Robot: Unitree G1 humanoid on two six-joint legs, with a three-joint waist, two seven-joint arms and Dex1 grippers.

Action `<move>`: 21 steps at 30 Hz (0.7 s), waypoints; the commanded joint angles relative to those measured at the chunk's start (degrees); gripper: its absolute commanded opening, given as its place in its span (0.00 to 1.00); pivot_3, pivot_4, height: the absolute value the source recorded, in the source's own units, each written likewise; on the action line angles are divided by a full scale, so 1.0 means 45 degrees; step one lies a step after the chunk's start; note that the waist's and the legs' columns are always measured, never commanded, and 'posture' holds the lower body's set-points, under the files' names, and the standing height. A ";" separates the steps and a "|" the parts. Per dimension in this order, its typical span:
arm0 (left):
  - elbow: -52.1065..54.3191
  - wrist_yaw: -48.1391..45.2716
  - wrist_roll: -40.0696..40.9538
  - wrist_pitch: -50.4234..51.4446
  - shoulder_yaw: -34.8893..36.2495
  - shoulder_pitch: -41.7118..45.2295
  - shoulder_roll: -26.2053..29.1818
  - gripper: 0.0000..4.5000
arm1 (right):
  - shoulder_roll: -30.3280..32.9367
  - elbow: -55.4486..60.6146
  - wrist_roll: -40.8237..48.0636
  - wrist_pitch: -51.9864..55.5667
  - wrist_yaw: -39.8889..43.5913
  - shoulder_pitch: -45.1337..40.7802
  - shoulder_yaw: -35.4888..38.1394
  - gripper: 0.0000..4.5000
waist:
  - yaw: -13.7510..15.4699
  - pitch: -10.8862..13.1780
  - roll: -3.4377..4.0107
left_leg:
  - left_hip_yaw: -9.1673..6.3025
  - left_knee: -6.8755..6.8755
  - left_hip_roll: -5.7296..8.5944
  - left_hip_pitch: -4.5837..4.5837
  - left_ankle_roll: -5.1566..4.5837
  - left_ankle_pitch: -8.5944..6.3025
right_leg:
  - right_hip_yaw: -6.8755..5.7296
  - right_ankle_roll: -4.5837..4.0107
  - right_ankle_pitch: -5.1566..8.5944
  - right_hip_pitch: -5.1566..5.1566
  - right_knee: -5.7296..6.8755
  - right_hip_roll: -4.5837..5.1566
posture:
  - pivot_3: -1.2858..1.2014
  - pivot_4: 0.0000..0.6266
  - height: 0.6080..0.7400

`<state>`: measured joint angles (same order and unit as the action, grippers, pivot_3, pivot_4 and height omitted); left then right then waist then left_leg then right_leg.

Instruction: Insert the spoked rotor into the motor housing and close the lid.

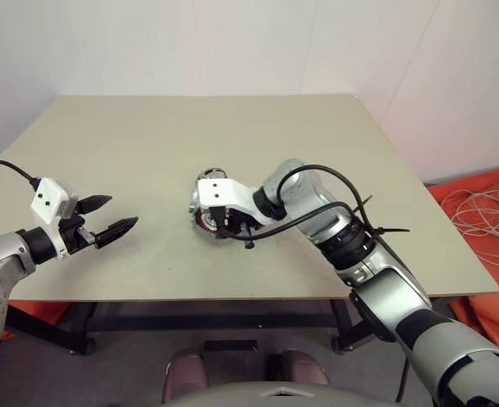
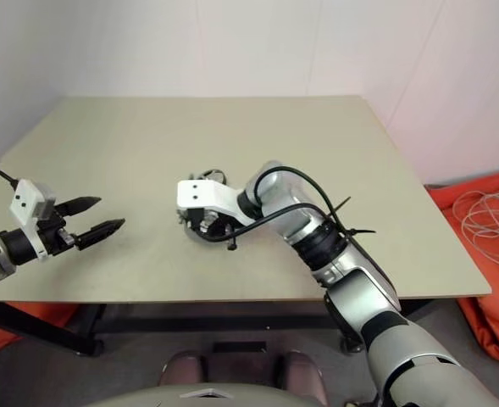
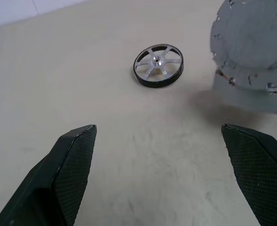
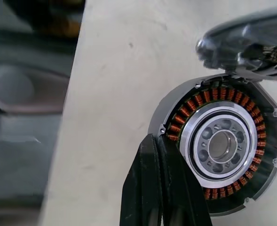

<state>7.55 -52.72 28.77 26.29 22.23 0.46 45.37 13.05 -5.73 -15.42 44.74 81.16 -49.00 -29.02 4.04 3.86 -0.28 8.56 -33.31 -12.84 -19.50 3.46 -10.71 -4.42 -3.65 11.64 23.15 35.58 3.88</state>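
A wide, pale tan bench (image 1: 147, 170) fills most of the head view, w/ a plain white wall behind. Orange cloth and a loose coil of white cable lie on the floor to the right.

Right arm reaches in across the middle of the bench. Right gripper (image 4: 162, 188) has its jaws pressed fully together, holding nothing; the tips move above the rim of the motor housing (image 4: 223, 150). Housing sits near bench centre, open side showing: ring of copper windings round a silver bearing hub, no rotor in it yet. The lid (image 4: 246, 37) stands tilted up at the housing's far edge, seemingly hinged there, prob. propped open so the rotor can go in.

Left gripper (image 3: 159, 165) hovers above the bench at the robot's left, jaws spread wide and empty, aimed toward the parts as if lining up a pick.

The spoked rotor (image 3: 158, 66) lies flat on the bench, black rim w/ silver spokes up, close beside the housing and raised lid but not touching, ahead of the left jaws.

No brand, label or readable writing on any part.
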 commanded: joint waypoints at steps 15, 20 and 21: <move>-0.0365 0.0217 -0.0444 -0.0771 -0.0236 0.0594 0.0133 1.00 | -0.1907 -0.0065 0.3704 0.6212 -0.5074 -0.0075 0.1970 0.00 | 0.0062 0.0003 0.0006 | 0.0001 0.0026 0.0000 0.0040 0.0020 0.0010 | 0.0006 0.0007 0.0004 -0.0018 -0.0001 -0.0008 | 0.52 0.00 1.00; -0.0338 0.0304 -0.0527 -0.0788 -0.0286 0.0625 0.0073 1.00 | -0.2298 -0.1153 0.4398 0.6686 -0.6183 -0.0573 0.2292 0.28 | 0.0079 0.0008 0.0013 | -0.0001 0.0028 0.0001 0.0064 0.0035 0.0019 | 0.0009 0.0012 0.0007 -0.0034 0.0001 -0.0008 | 0.52 0.00 1.00; -0.0330 0.0327 -0.0530 -0.0795 -0.0285 0.0621 0.0065 1.00 | -0.2248 -0.1062 0.4596 0.6719 -0.6226 -0.0670 0.2296 0.36 | 0.0089 0.0009 0.0015 | -0.0002 0.0028 0.0001 0.0067 0.0035 0.0019 | 0.0009 0.0013 0.0007 -0.0039 0.0000 -0.0008 | 0.52 0.00 1.00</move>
<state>5.15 -51.89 26.43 23.68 20.08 2.11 45.36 2.98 -11.28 3.00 74.70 53.76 -49.76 -19.97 4.44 3.90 -0.21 8.55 -33.19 -12.84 -19.20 3.62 -10.63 -4.37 -3.59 11.67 22.97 35.58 3.84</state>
